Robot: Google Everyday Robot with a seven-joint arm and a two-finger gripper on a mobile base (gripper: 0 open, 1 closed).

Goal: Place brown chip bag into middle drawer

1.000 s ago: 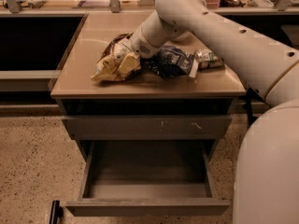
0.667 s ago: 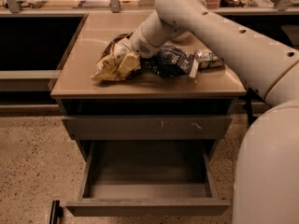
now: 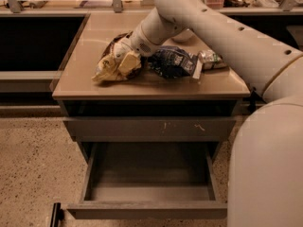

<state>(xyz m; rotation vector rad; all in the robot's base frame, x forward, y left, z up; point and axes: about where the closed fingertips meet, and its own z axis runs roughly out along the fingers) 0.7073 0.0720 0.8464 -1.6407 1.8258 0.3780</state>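
Brown chip bag, crumpled, on the left half of the counter, pale yellow end toward the front edge, dark brown end toward the back. Against the bag's upper right side, the tool, down at counter level at the end of the white arm reaching in from the right. Tool and bag touching; impossible to tell whether the tool is wide, narrow or clamped on the bag, its tip lost against the crinkled foil. Just right of the bag, partly under the arm, a dark blue bag; beyond that, a small silver-green can near the counter's right side. Below the counter, a closed grey drawer front with pale scratch marks. Lower down, the middle drawer, pulled out toward the camera, deep grey box open to view, well apart from bag and tool.
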